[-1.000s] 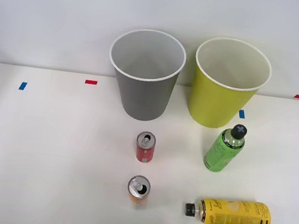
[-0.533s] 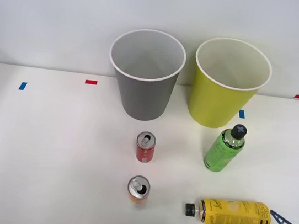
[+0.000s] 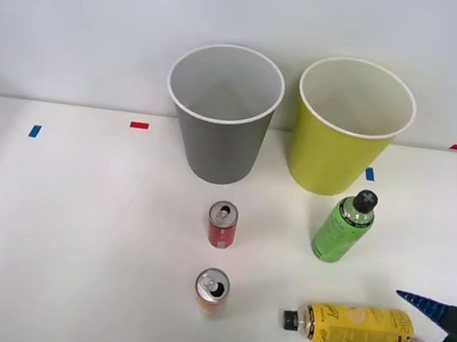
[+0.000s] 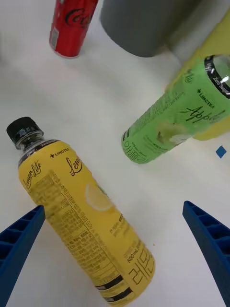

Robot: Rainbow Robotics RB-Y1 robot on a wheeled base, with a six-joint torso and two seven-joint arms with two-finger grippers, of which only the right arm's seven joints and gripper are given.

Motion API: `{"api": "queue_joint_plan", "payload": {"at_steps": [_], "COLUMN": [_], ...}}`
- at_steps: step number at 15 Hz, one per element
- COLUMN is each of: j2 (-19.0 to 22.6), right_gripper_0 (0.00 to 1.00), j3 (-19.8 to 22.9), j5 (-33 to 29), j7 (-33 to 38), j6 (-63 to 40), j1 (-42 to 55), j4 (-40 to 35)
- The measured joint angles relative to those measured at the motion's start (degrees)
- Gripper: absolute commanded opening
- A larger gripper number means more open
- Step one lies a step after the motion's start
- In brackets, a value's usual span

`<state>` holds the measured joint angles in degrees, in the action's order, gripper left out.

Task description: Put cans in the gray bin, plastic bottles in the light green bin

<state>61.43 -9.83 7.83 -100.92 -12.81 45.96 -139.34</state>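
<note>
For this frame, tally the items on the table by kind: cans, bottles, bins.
Cans: 2, red can and orange can
Bottles: 2, green bottle upright, yellow bottle lying down
Bins: 2, gray bin and light green bin
Total: 6

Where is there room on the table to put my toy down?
The widest bare stretch of table is on the robot's left, beside the gray bin, red can and orange can. It is crowded on the right, where the open end effector straddles the lying yellow bottle, near the green bottle and light green bin.
</note>
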Motion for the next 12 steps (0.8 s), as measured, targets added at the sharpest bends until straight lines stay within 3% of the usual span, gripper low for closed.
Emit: {"api": "queue_joint_plan", "payload": {"at_steps": [8,12], "j2": [18.8,22.3], "right_gripper_0": [0.99,0.98], "j3": [-1.5,-2.6], "j5": [-1.1,-0.4], "j7": [-1.1,-1.5], "j6": [-1.2,-4.2], "j1": [-2.6,-4.2], "j4": [-0.7,-1.7]}}
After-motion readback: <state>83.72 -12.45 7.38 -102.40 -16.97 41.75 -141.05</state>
